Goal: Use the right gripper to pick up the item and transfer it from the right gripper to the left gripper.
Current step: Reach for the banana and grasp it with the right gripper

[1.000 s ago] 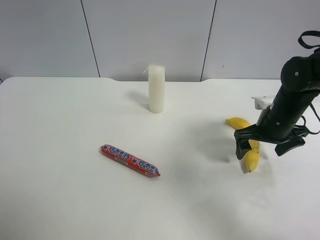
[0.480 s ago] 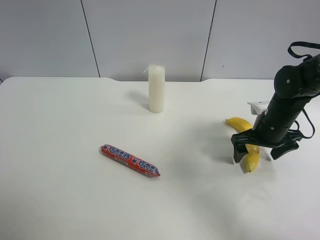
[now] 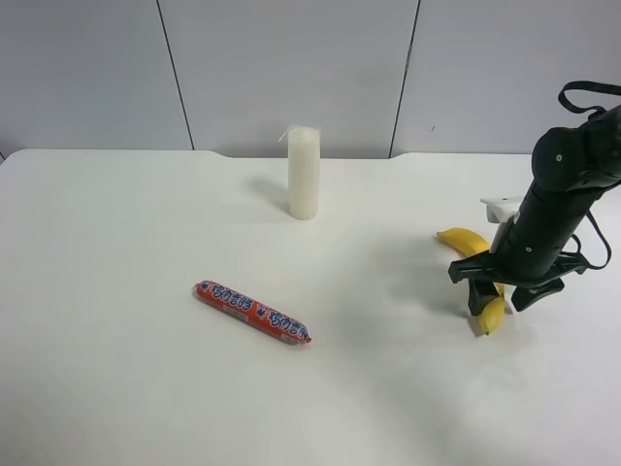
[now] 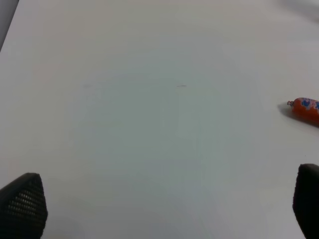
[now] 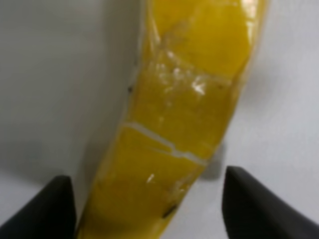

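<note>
The yellow banana (image 3: pixel 462 237) lies on the white table (image 3: pixel 116 388) at the exterior high view's right. The right gripper (image 3: pixel 497 303), on the black arm with the white bracket, is down over the banana's lower half with one finger on each side. In the right wrist view the banana (image 5: pixel 184 99) fills the space between the two fingertips of the gripper (image 5: pixel 159 209). A thin gap still shows on one side. The left gripper (image 4: pixel 159 204) is open and empty over bare table and does not show in the exterior high view.
A red printed sausage (image 3: pixel 252 312) lies left of centre; its end also shows in the left wrist view (image 4: pixel 305 108). A white candle (image 3: pixel 304 173) stands upright at the back centre. Grey wall panels stand behind the table.
The right arm has come down and slightly leftward over the banana, and its fingers have narrowed around it. The banana, sausage and candle have not moved.
</note>
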`<state>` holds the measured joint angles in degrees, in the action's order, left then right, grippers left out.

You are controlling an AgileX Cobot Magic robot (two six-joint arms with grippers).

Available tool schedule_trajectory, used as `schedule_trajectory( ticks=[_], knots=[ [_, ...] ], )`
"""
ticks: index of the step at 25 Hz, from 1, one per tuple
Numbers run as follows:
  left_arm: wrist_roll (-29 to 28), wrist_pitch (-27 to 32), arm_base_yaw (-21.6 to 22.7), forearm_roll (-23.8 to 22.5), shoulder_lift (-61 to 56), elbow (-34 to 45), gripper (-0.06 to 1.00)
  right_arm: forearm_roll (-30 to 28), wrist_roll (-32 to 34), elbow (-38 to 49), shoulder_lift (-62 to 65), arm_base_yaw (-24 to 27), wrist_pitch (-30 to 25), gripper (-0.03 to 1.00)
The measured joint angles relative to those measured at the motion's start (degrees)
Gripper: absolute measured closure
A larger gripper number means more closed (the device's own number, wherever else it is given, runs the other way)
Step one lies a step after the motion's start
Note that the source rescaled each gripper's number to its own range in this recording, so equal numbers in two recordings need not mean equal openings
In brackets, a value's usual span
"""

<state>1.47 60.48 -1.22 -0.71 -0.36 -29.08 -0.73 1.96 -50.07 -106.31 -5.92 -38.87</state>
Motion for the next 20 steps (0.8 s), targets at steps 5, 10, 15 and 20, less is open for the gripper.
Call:
schedule_trajectory(
  ticks=[5,10,15,20],
  knots=[
    [0.0,0.0,0.0,0.0,0.0,0.0,-0.06,0.0,-0.2,0.0,0.0,0.0,-0.1,0.97],
    [0.0,0.0,0.0,0.0,0.0,0.0,-0.06,0.0,-0.4,0.0,0.0,0.0,-0.1,0.97],
    [0.0,0.0,0.0,0.0,0.0,0.0,-0.06,0.0,-0.4,0.0,0.0,-0.1,-0.1,0.97],
    [0.0,0.0,0.0,0.0,0.0,0.0,-0.06,0.0,-0.4,0.0,0.8,-0.1,-1.5,0.97]
  ],
)
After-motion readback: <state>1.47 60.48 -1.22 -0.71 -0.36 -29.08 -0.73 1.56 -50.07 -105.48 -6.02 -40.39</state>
